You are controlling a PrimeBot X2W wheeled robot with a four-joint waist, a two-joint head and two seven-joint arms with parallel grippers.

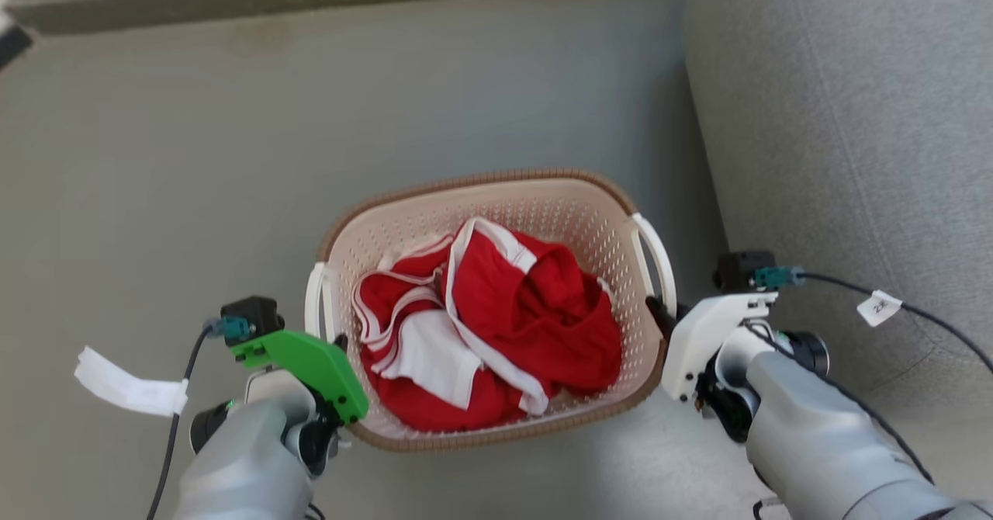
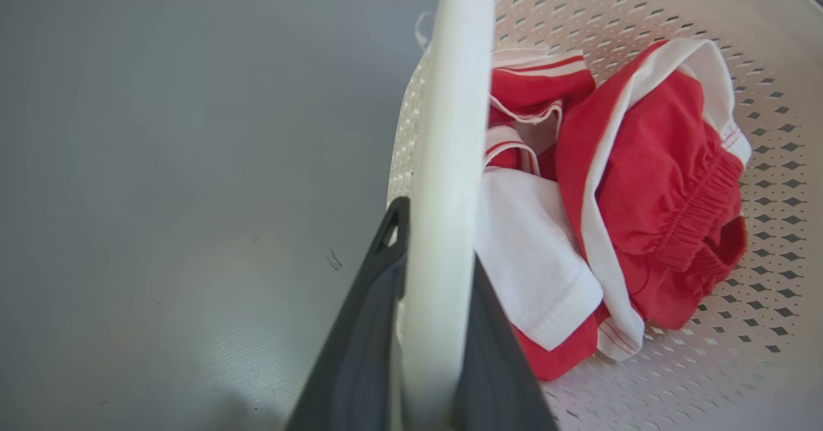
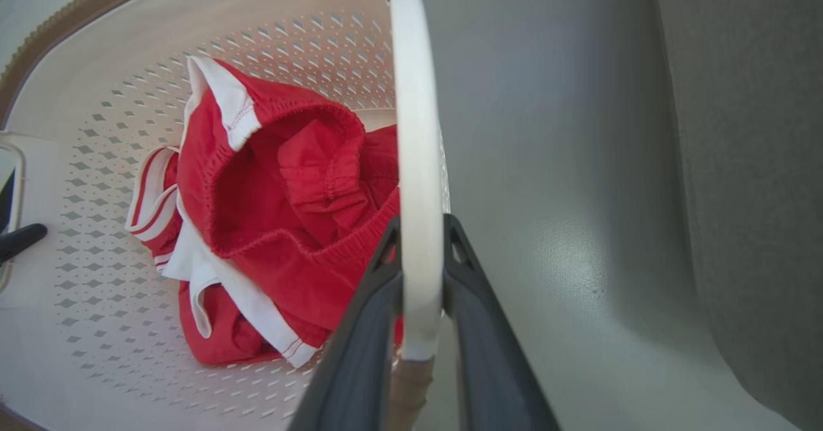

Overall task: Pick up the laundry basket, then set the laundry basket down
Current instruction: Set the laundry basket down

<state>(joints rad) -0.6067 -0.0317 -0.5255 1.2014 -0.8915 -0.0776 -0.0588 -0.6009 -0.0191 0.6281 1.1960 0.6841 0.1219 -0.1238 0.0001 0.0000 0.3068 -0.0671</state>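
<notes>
Head view: my green mount covers most fingers of my left gripper. The clothes hide much of the laundry basket bottom. Print on the right cable tag is small.

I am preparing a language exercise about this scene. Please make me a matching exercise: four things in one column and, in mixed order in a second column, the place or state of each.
Things
1. left tool
2. right tool
3. red-and-white clothes
4. grey upholstered furniture

Places or states
A. lying inside the laundry basket
B. shut on the handle nearest the furniture
C. standing beside the basket, on the robot's right
D. shut on the handle farthest from the furniture

Pairs: 1-D, 2-B, 3-A, 4-C
</notes>
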